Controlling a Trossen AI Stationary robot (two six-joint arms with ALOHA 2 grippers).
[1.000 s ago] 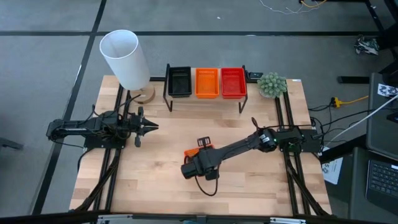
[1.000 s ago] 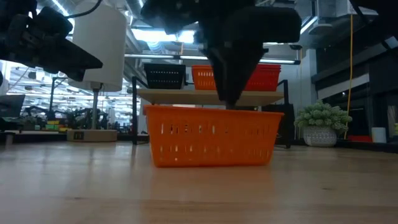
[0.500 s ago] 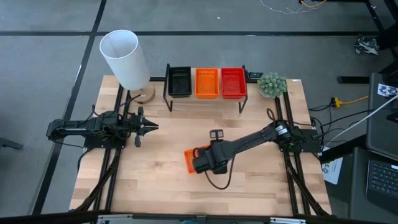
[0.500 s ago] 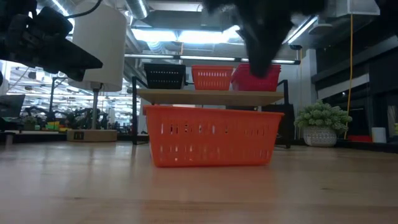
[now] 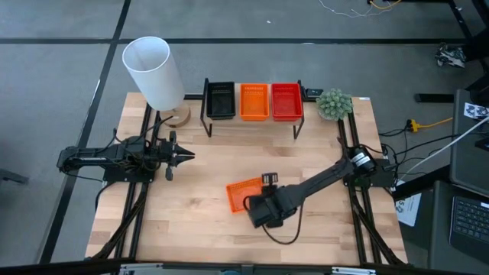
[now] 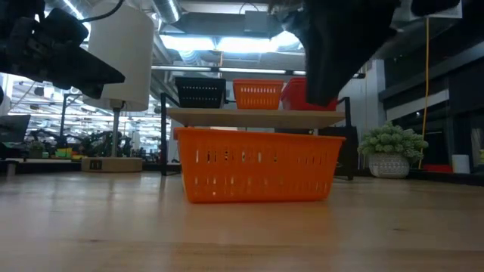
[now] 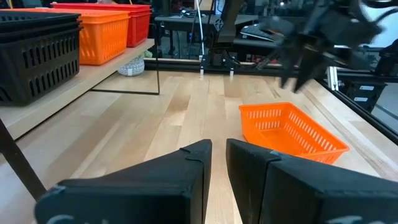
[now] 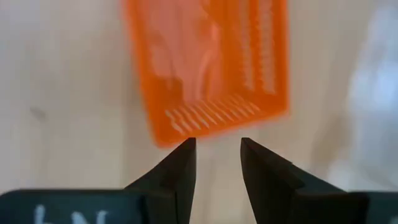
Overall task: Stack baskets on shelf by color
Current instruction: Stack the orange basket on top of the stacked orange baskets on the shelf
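One orange basket (image 5: 243,195) sits flat on its bottom on the tabletop, also in the low view (image 6: 257,166) and the left wrist view (image 7: 289,127). My right gripper (image 5: 261,205) hangs open above the basket's near right end, raised clear of it (image 6: 325,75); its wrist view shows the orange basket (image 8: 205,68) beyond the spread fingers (image 8: 217,144). On the shelf (image 5: 252,121) stand black (image 5: 221,99), orange (image 5: 254,101) and red (image 5: 286,101) basket stacks. My left gripper (image 5: 186,155) waits at the table's left, shut, with only a thin slit between its fingers (image 7: 219,149).
A tall white lamp (image 5: 153,72) stands on the far left corner beside the shelf. A small potted plant (image 5: 334,103) sits at the far right corner. Bare wood (image 5: 206,229) lies near and left of the loose basket.
My right gripper has risen off the orange basket, where its fingers reached down to the rim a second ago, and has swung toward the table's near edge and right. The basket has stayed where it was on the table.
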